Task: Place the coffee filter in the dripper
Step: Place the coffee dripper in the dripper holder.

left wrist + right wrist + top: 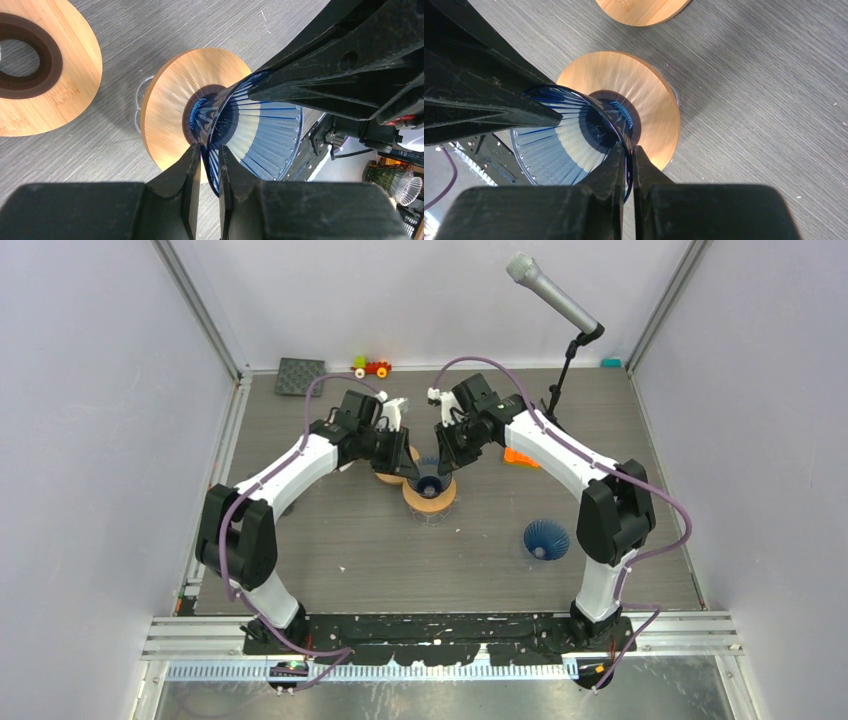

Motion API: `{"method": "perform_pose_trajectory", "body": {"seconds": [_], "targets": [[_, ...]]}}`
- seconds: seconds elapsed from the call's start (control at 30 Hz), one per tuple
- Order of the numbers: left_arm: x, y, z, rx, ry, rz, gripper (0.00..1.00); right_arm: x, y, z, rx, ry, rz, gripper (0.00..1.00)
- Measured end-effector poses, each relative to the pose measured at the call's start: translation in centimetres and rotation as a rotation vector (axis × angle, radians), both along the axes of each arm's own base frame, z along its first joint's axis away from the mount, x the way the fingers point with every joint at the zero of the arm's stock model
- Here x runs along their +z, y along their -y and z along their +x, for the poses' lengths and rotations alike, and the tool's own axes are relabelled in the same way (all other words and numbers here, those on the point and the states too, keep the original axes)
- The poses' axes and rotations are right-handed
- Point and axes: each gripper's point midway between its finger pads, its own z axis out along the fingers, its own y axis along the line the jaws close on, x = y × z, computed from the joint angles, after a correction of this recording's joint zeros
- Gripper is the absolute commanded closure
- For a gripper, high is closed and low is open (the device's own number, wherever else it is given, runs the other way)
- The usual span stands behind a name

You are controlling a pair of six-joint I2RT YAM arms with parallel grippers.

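The coffee filter (260, 135), a blue ribbed cone, is seated tip-down in the central hole of the dripper (175, 100), whose round wooden collar is seen directly beyond both sets of fingertips; the cone is upright, its open mouth turned up; its rim is held at 2 opposite places. The left gripper (209, 150) is pressed in on the near rim, 1 finger outside the wall and 1 inside, with only the thin blue edge between them; the right gripper (630, 150) is pinched on the facing side of the rim in the same way, its fingers almost together. A glass loop (137, 100) is seen at the collar's edge, left of the left gripper's fingers; a 2nd wooden ring (65, 75) lies further left, apart from the dripper. A 2nd blue cone (546, 538) rests on the table (380, 560), well apart from the right gripper, beside that arm's elbow.
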Motion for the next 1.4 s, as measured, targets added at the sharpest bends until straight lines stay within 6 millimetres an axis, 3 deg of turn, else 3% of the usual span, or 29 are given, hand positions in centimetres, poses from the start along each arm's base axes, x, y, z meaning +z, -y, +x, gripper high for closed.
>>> {"method": "perform_pose_trajectory", "body": {"seconds": [0.27, 1.3, 1.4], "targets": [[-0.2, 0.2, 0.0, 0.002, 0.009, 0.017, 1.0, -0.1, 0.1, -0.1, -0.011, 0.027, 0.001, 0.99], [-1.1, 0.2, 0.2, 0.006, 0.032, 0.065, 1.0, -0.7, -0.3, 0.5, -0.039, 0.104, 0.074, 0.99], [-1.1, 0.2, 0.2, 0.003, 0.04, 0.07, 0.94, -0.7, -0.3, 0.5, -0.038, 0.105, 0.075, 0.94]]}}
